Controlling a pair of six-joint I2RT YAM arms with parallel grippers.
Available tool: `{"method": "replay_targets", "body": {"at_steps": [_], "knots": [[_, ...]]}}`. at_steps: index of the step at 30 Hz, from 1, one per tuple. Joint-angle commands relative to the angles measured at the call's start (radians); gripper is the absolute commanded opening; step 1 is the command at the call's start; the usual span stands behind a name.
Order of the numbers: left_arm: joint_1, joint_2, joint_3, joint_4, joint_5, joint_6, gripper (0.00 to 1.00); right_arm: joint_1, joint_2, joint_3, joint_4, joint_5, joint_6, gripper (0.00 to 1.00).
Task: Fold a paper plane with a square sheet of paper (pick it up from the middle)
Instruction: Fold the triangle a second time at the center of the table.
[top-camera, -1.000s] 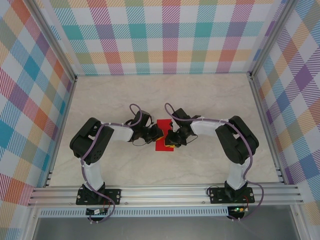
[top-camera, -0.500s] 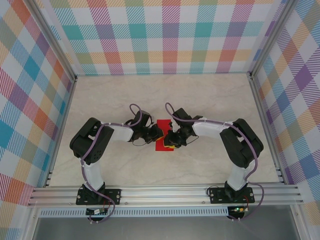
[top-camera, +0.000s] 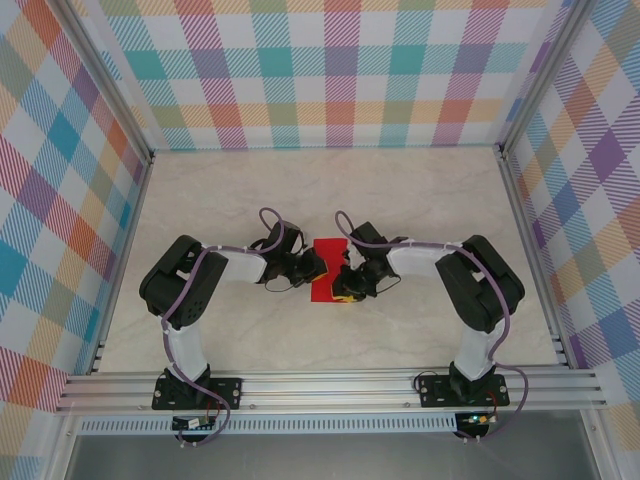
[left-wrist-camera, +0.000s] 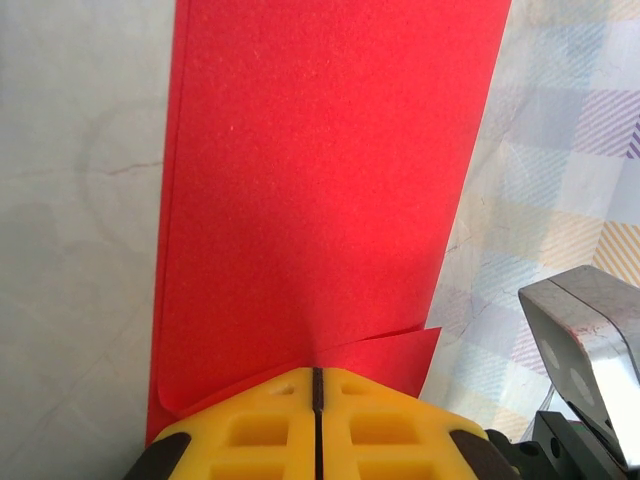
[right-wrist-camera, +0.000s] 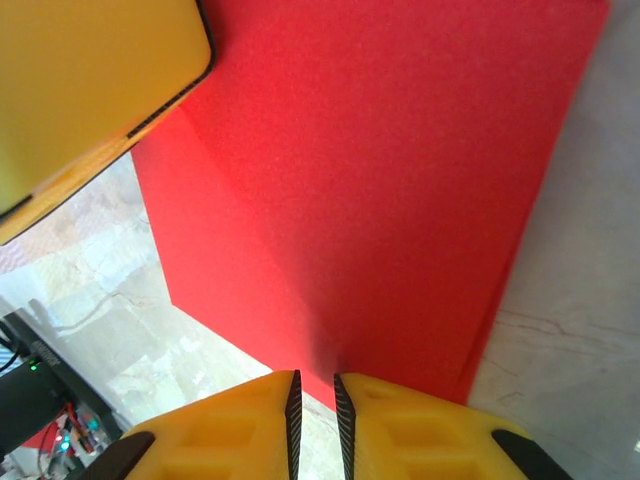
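Red, thin folded square sheet of paper (top-camera: 327, 270) lies mid-table between my two arms. My left gripper (left-wrist-camera: 316, 385) is pressed together on its edge; my right gripper (right-wrist-camera: 315, 392) is at the near edge, jaws narrowly parted.

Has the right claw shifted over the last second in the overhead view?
Yes, slightly: the right claw has drifted a little toward the near rail, staying at the square sheet of paper.

Marble-look table (top-camera: 420, 200), pastel plaid walls (top-camera: 330, 70)
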Motion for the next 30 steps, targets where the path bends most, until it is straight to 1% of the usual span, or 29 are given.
{"method": "replay_targets", "body": {"at_steps": [1,4,8,11,15,19,23,26,28,30], "knots": [[-0.018,0.040,-0.020,-0.094,-0.033,0.022,0.07,0.003,-0.001,-0.063,-0.015,-0.013,0.022,0.21],[-0.018,0.040,-0.023,-0.096,-0.035,0.023,0.07,-0.001,-0.040,-0.060,-0.030,-0.003,0.016,0.22],[-0.018,0.037,-0.022,-0.099,-0.035,0.024,0.07,-0.012,-0.048,-0.087,-0.019,-0.002,0.017,0.21],[-0.018,0.035,-0.023,-0.101,-0.038,0.026,0.07,-0.023,-0.055,-0.126,0.024,-0.025,0.033,0.22],[-0.018,0.032,-0.020,-0.108,-0.040,0.030,0.07,-0.038,-0.058,-0.159,0.039,-0.024,0.046,0.22],[-0.017,0.033,-0.016,-0.109,-0.040,0.029,0.07,-0.060,-0.090,-0.202,0.075,-0.049,0.074,0.22],[-0.018,0.034,-0.012,-0.111,-0.037,0.030,0.07,-0.063,-0.157,-0.192,0.072,-0.045,0.088,0.22],[-0.018,0.031,-0.012,-0.111,-0.036,0.031,0.07,-0.063,-0.195,-0.158,0.060,-0.017,0.090,0.22],[-0.018,0.031,-0.011,-0.110,-0.035,0.029,0.07,-0.062,-0.188,-0.126,0.047,0.005,0.084,0.22],[-0.018,0.032,-0.011,-0.109,-0.034,0.029,0.07,-0.059,-0.162,-0.101,0.065,-0.014,0.086,0.21]]}}
